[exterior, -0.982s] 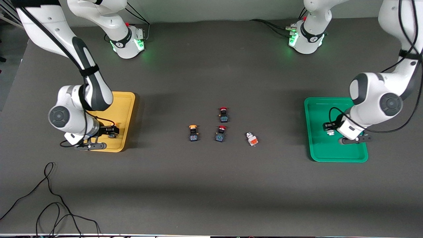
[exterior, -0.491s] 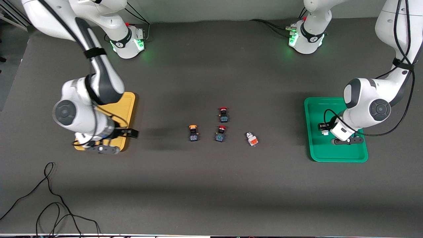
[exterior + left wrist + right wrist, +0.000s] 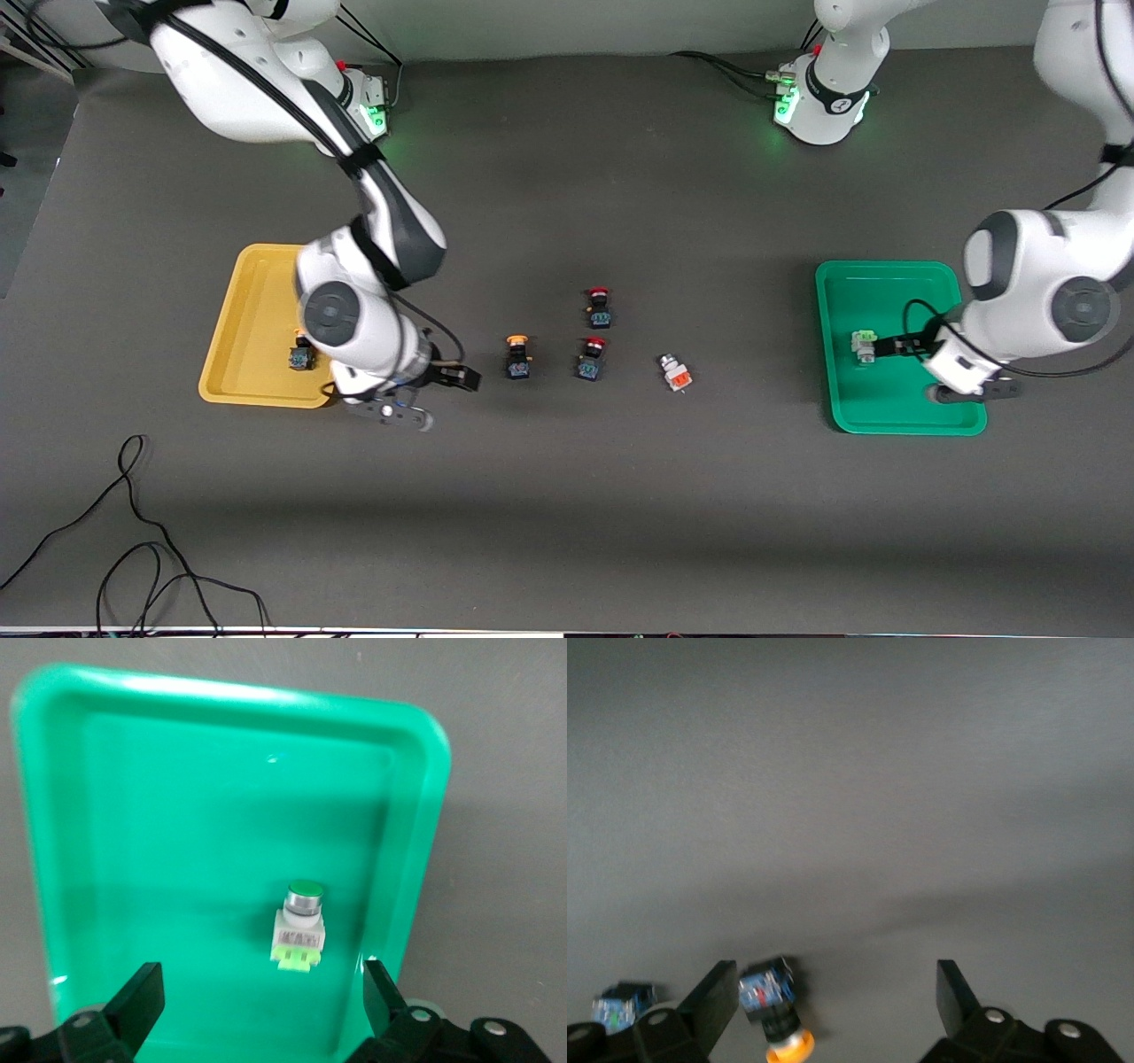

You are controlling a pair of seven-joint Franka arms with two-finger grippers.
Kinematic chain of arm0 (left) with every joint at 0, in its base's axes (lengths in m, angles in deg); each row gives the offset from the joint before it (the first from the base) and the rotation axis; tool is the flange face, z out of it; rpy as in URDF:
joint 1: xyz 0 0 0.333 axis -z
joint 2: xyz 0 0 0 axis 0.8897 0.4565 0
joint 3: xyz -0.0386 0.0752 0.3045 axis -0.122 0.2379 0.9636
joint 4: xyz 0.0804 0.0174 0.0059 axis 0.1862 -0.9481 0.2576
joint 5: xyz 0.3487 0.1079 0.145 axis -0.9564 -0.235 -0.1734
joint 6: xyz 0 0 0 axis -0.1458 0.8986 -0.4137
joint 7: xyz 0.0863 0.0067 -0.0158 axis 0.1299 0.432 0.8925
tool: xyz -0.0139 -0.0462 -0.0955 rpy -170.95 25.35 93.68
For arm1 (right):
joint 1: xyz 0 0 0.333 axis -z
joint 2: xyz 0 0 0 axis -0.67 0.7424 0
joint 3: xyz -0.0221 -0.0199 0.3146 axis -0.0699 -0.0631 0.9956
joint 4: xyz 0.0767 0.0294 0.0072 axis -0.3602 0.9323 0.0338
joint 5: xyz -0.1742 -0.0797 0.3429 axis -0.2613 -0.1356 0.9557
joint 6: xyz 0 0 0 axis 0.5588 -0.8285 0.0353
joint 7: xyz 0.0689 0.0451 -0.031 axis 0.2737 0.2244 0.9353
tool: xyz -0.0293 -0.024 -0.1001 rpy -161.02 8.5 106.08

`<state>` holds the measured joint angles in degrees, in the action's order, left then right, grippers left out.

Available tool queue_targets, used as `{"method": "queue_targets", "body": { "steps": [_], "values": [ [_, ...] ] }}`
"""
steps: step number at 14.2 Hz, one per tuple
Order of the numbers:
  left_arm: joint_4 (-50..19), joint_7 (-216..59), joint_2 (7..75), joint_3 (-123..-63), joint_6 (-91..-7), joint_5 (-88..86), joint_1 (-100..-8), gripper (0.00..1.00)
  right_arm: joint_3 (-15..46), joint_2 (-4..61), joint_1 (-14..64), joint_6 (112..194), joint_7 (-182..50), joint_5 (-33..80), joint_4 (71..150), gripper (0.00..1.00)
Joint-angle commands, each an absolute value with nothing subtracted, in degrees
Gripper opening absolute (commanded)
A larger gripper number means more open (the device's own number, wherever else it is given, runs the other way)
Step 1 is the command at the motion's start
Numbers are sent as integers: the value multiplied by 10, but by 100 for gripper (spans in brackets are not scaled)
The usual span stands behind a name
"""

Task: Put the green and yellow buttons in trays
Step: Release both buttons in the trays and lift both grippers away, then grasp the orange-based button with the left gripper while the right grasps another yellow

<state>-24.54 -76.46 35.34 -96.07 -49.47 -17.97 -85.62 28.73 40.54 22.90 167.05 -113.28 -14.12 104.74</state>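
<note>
the right end effector, open and empty, should be centred over the yellow button on the tabletop before descent; the left end effector is held open, empty, over the green tray.

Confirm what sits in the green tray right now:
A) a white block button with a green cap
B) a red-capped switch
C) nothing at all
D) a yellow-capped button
A: the left wrist view shows the white block button with a green cap lying alone on the floor of the green tray, between the open fingers of the left end effector, which touch nothing; the front view agrees.
</note>
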Motion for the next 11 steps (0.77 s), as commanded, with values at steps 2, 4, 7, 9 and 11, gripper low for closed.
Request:
{"method": "queue_targets", "body": {
  "steps": [2,4,7,9,11],
  "values": [
    [-100,-759,343,-977,-333,-164,-848,100,299,491,202,1737,-1232,-191,1014,99],
    [-85,-729,341,-982,-326,-159,-832,100,312,502,201,1743,-1237,-220,1012,99],
    [-84,-644,341,-982,-332,-159,-773,100,338,508,204,1742,-1224,-238,1016,99],
    [-84,-572,345,-982,-341,-158,-724,100,344,510,206,1740,-1135,-294,1019,99],
    [-84,-478,357,-982,-369,-157,-673,100,345,512,206,1743,-1089,-298,1018,99]
  ]
}}
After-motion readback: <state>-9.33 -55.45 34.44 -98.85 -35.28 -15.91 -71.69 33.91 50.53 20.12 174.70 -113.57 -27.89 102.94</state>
